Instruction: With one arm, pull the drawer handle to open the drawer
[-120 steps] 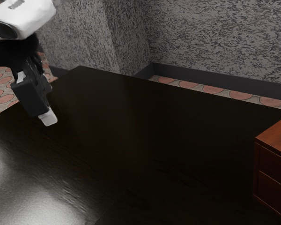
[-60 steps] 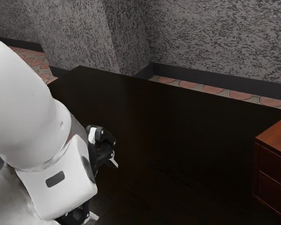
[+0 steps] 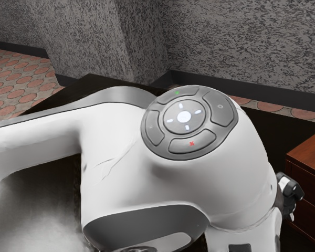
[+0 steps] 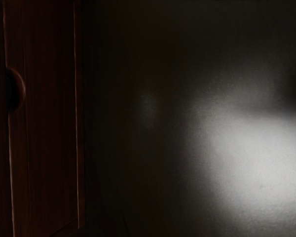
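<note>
Smooth, glossy white plastic on the arm [image 3: 215, 178], with matt grey buttons [image 3: 191, 143]. Dark polished wood bench [image 4: 237, 163], gleaming with a pale glare. Reddish-brown wooden drawer [image 4: 44, 123], faintly satin. Rough, speckled grey wall [image 3: 241, 37]. Matt tiled floor [image 3: 16, 79].

On the table [image 3: 289, 128], at the exterior view's right edge: cabinet [image 3: 312, 150], with 2 drawers [image 3: 307, 186] stacked in its front, 1 above the other. Across the foreground, in front of table and cabinet: arm [image 3: 199, 173], from the exterior view's left toward the cabinet. Behind the table: strip of floor [image 3: 268, 106], then wall [image 3: 241, 42]. In the wrist view: handle [image 4: 15, 90] on a drawer front [image 4: 44, 148], table beside it.
</note>
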`<state>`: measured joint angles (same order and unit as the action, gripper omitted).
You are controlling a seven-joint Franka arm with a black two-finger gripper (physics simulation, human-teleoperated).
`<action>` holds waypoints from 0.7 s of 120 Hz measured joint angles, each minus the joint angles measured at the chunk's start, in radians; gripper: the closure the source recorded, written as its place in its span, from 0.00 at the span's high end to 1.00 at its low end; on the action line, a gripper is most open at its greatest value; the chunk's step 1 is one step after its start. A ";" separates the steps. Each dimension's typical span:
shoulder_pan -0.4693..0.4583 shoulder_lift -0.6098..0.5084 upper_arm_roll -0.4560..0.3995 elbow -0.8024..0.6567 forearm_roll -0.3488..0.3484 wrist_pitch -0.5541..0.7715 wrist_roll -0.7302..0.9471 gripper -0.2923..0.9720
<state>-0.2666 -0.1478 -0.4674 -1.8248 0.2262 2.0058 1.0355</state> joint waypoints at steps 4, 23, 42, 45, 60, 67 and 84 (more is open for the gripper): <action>-0.001 0.039 -0.005 0.024 0.015 0.007 0.009 0.77; 0.013 0.188 -0.029 0.147 0.078 0.029 0.048 0.77; -0.034 0.289 -0.038 0.221 0.127 0.039 0.078 0.77; -0.047 0.304 -0.038 0.236 0.133 0.040 0.082 0.77; -0.087 0.391 -0.038 0.320 0.153 0.045 0.099 0.77; -0.089 0.417 -0.036 0.351 0.158 0.046 0.106 0.77; -0.089 0.442 -0.032 0.388 0.174 0.047 0.121 0.77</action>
<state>-0.3561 0.2937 -0.4990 -1.4364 0.3999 2.0528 1.1561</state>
